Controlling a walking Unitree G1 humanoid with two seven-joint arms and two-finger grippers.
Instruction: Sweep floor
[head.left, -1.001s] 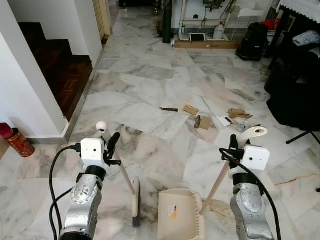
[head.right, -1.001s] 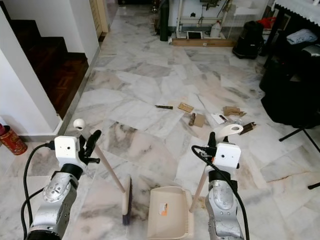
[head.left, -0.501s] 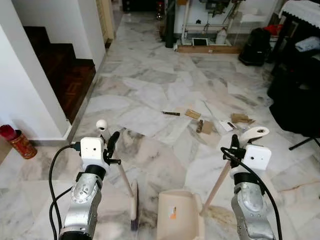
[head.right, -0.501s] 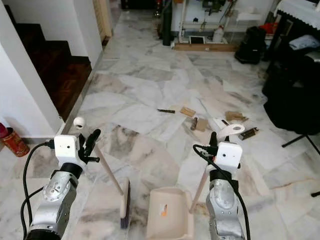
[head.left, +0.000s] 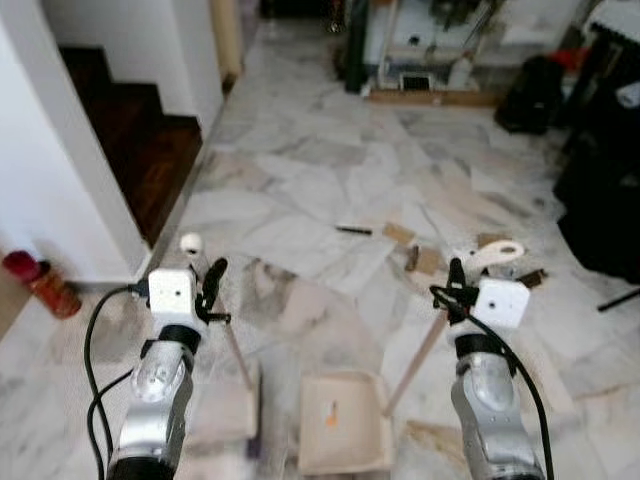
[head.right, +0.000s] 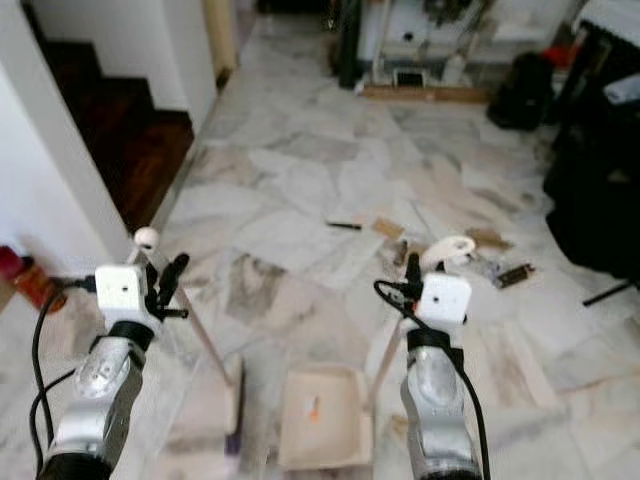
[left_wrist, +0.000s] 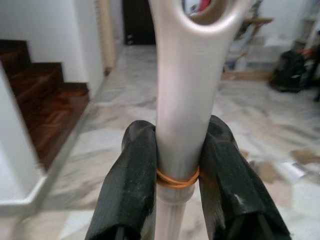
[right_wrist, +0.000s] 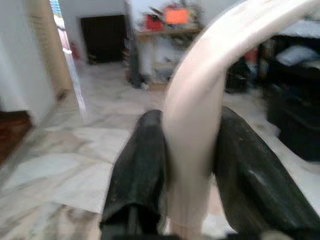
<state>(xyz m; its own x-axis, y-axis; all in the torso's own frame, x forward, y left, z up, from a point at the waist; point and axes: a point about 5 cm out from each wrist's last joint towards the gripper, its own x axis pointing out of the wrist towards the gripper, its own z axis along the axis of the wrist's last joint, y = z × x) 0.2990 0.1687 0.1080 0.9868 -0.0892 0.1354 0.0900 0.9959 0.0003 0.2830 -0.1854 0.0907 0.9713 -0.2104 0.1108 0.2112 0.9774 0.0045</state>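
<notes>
Fingers (left_wrist: 132, 185) of the left gripper (left_wrist: 175, 175) clamp the broom handle (left_wrist: 176, 100); the right gripper (right_wrist: 187, 170) pinches the dustpan handle (right_wrist: 192, 150) likewise. Marble floor (head.left: 300, 170) stretches ahead. The dustpan (head.left: 340, 432) sits between the arms, the broom head (head.left: 228, 415) just to its left. Debris (head.left: 425, 258) lies well ahead, nearer the right arm, strung roughly left to right, so both tools must travel forward

Glossy marble floor (head.left: 300, 190); dark wood stairs (head.left: 140, 150); smooth plastic dustpan (head.left: 340, 435).
</notes>
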